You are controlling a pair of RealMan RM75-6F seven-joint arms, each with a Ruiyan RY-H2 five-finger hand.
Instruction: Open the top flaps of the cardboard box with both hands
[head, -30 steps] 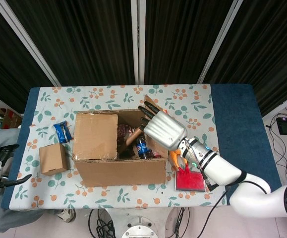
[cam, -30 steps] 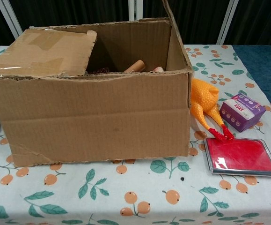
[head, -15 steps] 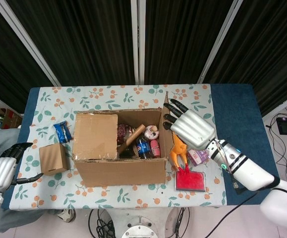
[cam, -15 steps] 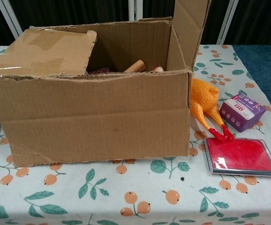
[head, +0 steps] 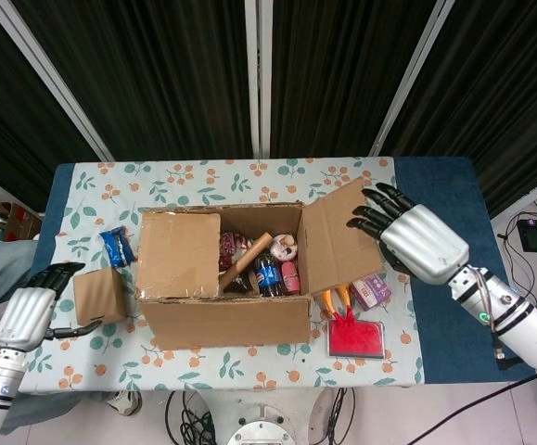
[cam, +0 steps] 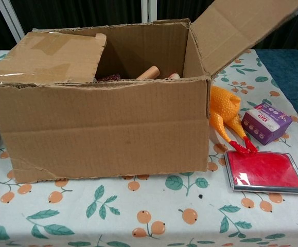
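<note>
The cardboard box [head: 223, 273] is seen mid-frame, right flap [head: 338, 234] raised, left flap [head: 177, 252] closed. Both the right hand [head: 416, 241] and left hand [head: 31, 311] are held empty, fingers spread.

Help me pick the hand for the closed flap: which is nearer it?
Left. The left hand hovers past the small box, left of the closed flap; the right hand is beyond the opened flap.

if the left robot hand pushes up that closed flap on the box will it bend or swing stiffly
The left flap is flat corrugated cardboard, so it probably swings as one stiff panel. Its torn, taped edge suggests some sag there. The open right flap holds itself straight, so this one likely will too.
</note>
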